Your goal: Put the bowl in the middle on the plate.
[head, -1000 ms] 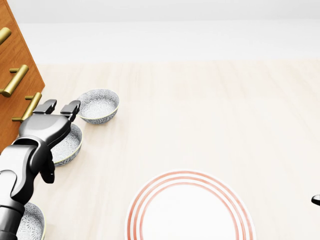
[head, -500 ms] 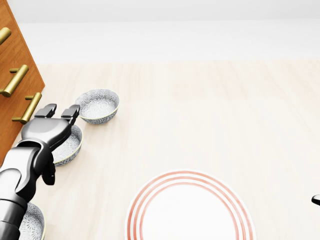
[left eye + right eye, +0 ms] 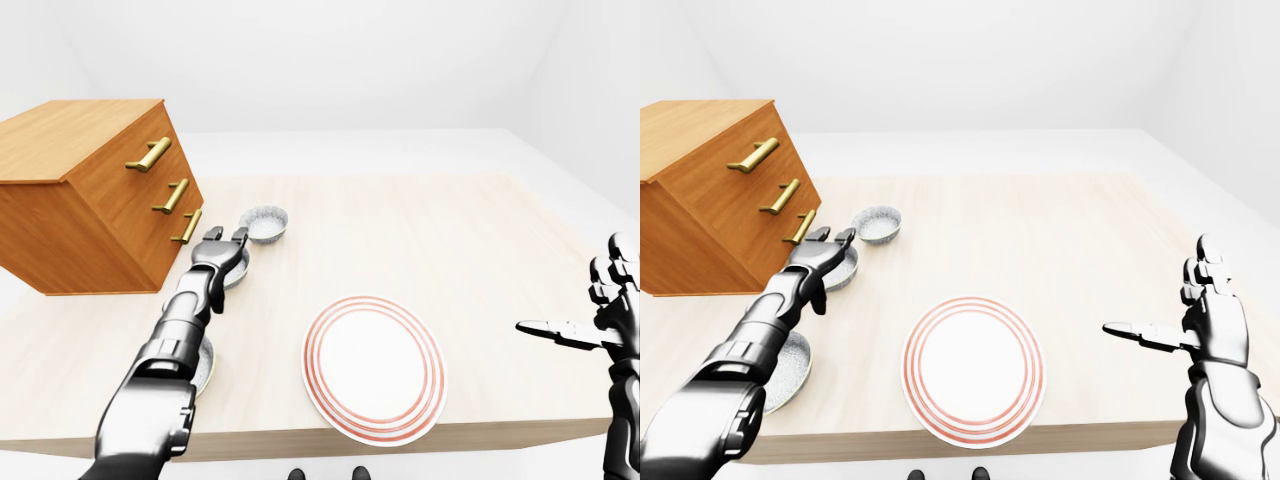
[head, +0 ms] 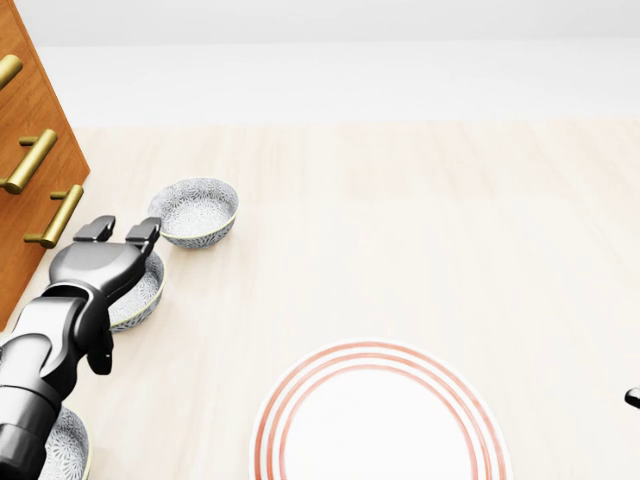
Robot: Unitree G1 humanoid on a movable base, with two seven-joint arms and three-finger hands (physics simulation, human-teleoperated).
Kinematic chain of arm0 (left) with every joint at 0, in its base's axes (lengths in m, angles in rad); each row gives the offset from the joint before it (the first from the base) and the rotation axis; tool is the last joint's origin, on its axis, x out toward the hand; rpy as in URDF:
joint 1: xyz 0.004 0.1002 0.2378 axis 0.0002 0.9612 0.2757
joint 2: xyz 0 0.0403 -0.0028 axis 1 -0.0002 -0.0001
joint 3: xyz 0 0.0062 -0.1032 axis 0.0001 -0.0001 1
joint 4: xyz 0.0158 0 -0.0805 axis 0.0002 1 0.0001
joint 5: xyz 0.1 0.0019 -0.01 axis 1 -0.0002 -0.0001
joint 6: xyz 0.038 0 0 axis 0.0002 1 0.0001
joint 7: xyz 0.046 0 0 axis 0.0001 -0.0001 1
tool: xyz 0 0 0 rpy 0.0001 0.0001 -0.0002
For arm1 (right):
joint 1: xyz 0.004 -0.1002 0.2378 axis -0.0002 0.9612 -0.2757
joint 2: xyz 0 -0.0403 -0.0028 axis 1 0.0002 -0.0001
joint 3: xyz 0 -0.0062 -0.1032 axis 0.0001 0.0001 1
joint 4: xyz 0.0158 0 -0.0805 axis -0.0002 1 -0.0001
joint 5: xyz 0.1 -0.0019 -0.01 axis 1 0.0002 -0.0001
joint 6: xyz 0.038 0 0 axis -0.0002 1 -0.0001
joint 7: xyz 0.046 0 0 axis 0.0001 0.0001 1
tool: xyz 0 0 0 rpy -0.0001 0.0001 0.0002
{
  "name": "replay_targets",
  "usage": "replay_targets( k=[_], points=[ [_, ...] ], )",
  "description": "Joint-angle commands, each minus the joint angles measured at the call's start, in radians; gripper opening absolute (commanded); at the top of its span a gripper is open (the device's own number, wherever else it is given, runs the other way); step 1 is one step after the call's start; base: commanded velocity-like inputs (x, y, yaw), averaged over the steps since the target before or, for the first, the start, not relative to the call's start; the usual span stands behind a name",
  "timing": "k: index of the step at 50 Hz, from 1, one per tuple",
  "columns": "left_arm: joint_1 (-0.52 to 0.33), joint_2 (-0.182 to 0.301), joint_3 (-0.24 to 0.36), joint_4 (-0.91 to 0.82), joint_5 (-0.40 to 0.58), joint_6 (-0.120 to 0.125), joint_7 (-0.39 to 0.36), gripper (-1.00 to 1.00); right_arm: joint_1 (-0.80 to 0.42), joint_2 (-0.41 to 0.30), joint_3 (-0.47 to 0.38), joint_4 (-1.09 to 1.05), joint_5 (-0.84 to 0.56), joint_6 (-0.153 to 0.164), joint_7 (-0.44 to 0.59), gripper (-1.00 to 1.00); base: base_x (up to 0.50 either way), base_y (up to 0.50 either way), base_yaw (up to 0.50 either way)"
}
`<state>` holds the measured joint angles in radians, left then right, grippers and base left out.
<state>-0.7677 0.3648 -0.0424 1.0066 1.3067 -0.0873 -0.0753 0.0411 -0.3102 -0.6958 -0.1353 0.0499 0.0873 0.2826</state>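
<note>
The middle bowl (image 4: 140, 292) is sitting on the table (image 4: 450, 230) near the head view's left edge, partly hidden under the left hand (image 4: 98, 265). That hand is hovering over it with fingers (image 4: 143, 230) spread, gripping nothing; whether they are touching the rim is unclear. A matching bowl (image 4: 197, 210) is lying just above it, and another (image 4: 62, 445) is sitting at the bottom left corner. The red-ringed plate (image 4: 375, 352) is resting well apart at bottom centre. A wooden drawer chest (image 3: 80, 190) is standing at left. The right hand (image 3: 1212, 325) is hanging spread open beyond the table's right side.

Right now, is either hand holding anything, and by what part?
Nothing is held. The left hand is open over the middle bowl, fingers not closed on it; the right hand is open too.
</note>
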Motion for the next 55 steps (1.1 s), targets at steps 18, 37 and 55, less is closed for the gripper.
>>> replay_targets(
  k=[18, 37, 55],
  points=[
    [-0.037, -0.011, -0.026, 0.119, -0.003, 0.0, 0.063, 1.0, 0.009, 0.004, -0.01, -0.035, 0.004, 0.0, -0.004, 1.0, 0.0, 0.0, 0.0],
    [-0.036, 0.012, -0.014, 0.096, -0.016, 0.0, 0.041, 1.0, 0.004, 0.002, -0.011, -0.031, 0.001, 0.0, -0.009, 1.0, 0.0, 0.0, 0.0],
    [-0.029, 0.01, -0.015, 0.089, -0.019, 0.0, 0.035, 1.0, 0.001, -0.001, -0.014, -0.018, 0.001, 0.0, -0.012, 1.0, 0.0, 0.0, 0.0]
  ],
)
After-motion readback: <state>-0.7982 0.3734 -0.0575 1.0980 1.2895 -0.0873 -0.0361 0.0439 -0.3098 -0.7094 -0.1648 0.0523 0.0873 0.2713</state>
